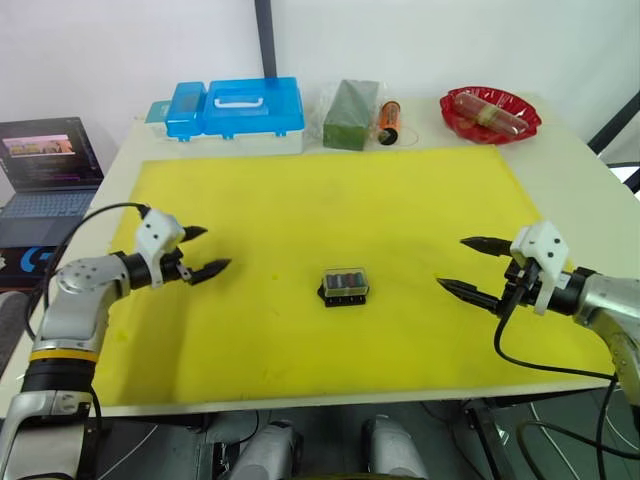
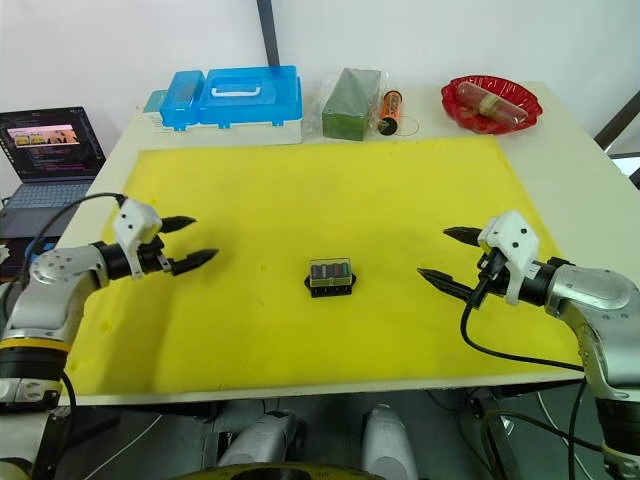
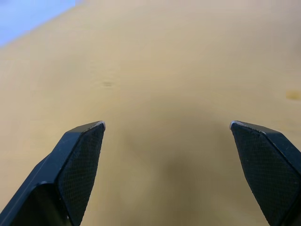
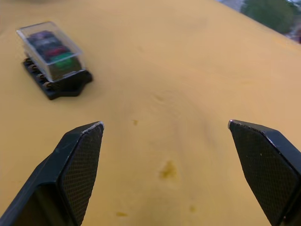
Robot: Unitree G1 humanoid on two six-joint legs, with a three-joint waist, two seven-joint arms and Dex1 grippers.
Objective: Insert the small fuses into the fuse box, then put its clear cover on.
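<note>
Fuse box (image 1: 345, 287) sits near the middle of the yellow mat (image 1: 300, 200), on the desk (image 1: 570, 160). Clear cover (image 4: 47, 40) is already on top of it; through it, in the right wrist view, the small fuses (image 4: 55, 51) show as a row of coloured chips (green nearest, red behind, darker ones further back) seated in the slots. By the look of it, both parts of the task are done.

Left claw (image 1: 203, 252): released, fingers spread, holding nothing, hovering over the mat well to the left of the box. Right claw (image 1: 473, 267): likewise released and empty, well to the right of it.

Along the desk's far edge: blue case (image 1: 235, 108), green block (image 1: 350, 115), red dish (image 1: 490, 113). A laptop (image 1: 45, 160) stands off to the left.

Risks from here:
- Cannot tell whether the cover is fully clipped down; if merely resting, a bump would lift it off.
- A claw sweeping low toward the middle could shove the light box across the mat.
- Re-gripping the cover could tip the box or unseat a fuse.
</note>
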